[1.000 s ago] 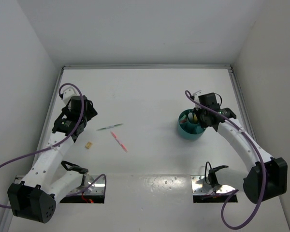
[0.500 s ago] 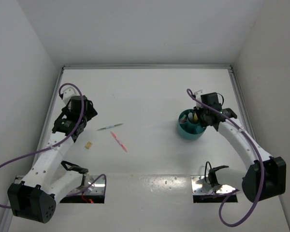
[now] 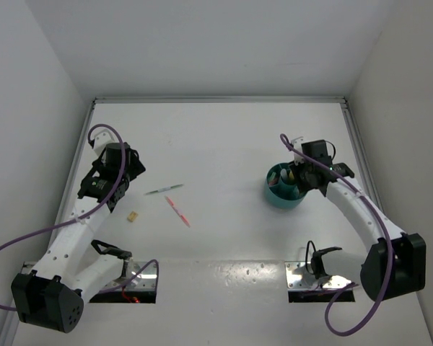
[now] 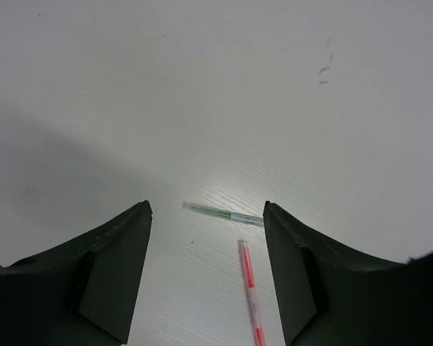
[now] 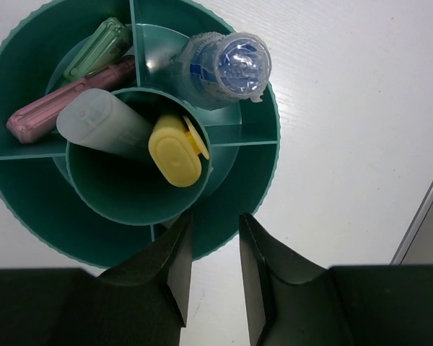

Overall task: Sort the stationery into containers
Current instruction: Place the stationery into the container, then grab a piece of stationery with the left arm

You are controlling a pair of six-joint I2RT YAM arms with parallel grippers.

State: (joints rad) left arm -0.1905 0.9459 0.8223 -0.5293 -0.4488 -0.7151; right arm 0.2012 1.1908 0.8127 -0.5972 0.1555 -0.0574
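— What do we see closest to us?
— A tiny yellow piece (image 3: 133, 215) lies on the white table (image 3: 224, 144). It is far left of the teal tub (image 5: 29, 209) and a bit nearer to us than the tub.
— And next?
— We see a thin pink pen (image 4: 249, 288), also left of the tub. It is much closer to the yellow piece than to the tub. A thin green pen (image 4: 224, 214) lies just past it, well left of the tub. The two pens do not touch.
— What about our left gripper (image 4: 207, 207)?
— It hangs over the table far left of the tub and points toward the green pen. Its jaws are wide apart, and we see nothing in them.
— And our right gripper (image 5: 215, 220)?
— It hangs right over the tub's rim. Its jaws are only a little apart, and they hold nothing.
— What is in the tub?
— In the middle cup stand a yellow marker (image 5: 175, 150) and a pale blue marker (image 5: 101, 122), leaning together. In one outer part lie a pink marker (image 5: 58, 108) and a green marker (image 5: 97, 49), side by side. In the next outer part stands a clear-blue tube (image 5: 227, 65).
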